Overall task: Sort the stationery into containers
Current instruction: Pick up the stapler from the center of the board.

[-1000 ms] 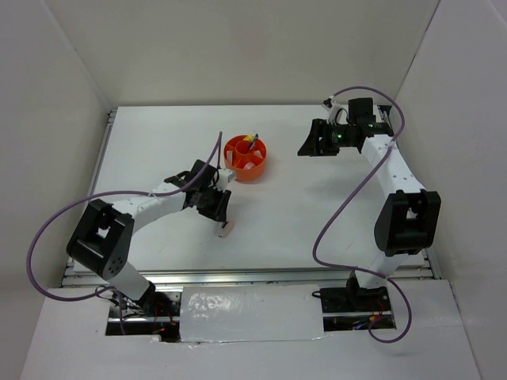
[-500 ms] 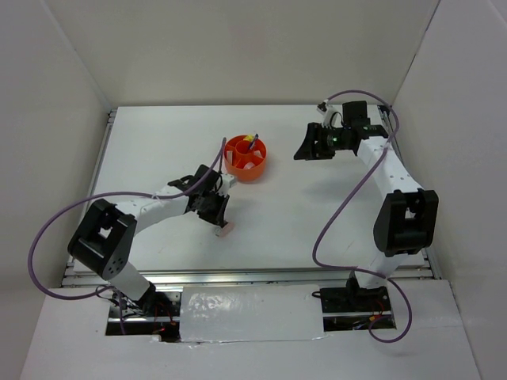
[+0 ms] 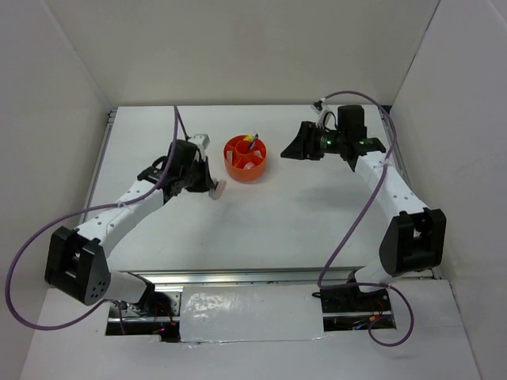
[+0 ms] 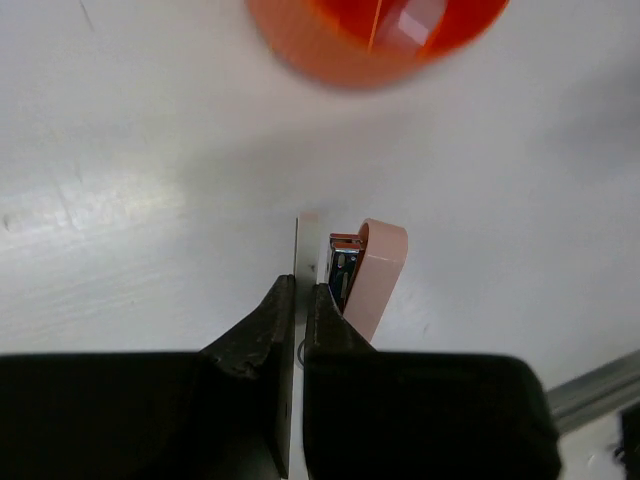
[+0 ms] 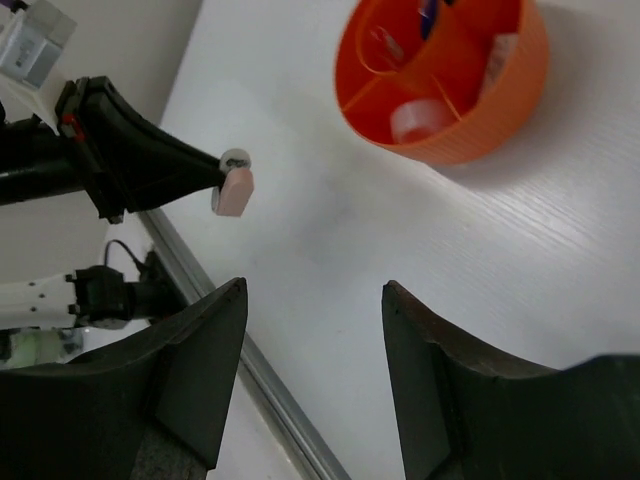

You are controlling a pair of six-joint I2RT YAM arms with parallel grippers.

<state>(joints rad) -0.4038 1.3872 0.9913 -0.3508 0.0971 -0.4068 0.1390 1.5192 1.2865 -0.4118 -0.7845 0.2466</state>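
In the left wrist view we see the left tool (image 4: pixel 300 290) pinching the pink piece (image 4: pixel 385 260). The right wrist view, with the right tool (image 5: pixel 315 292) spread wide, shows us the tape ring (image 5: pixel 417 118) inside the orange organizer (image 5: pixel 480 135).

Robotics lab test cell, plain white walls (image 3: pixel 238 47), white table (image 3: pixel 277 214), purple cables (image 3: pixel 356 94), aluminium rail (image 3: pixel 238 275)

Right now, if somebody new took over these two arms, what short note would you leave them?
Left tool: shut on the small pink-and-white piece, held just left of the round orange plastic organizer.
Right tool: open, empty, hovering right of the organizer.
Done: a white tape ring, a blue pen and a pale block already sit inside it.
To do: carry the pink piece over the rim and release it; I spot no other loose stationery.
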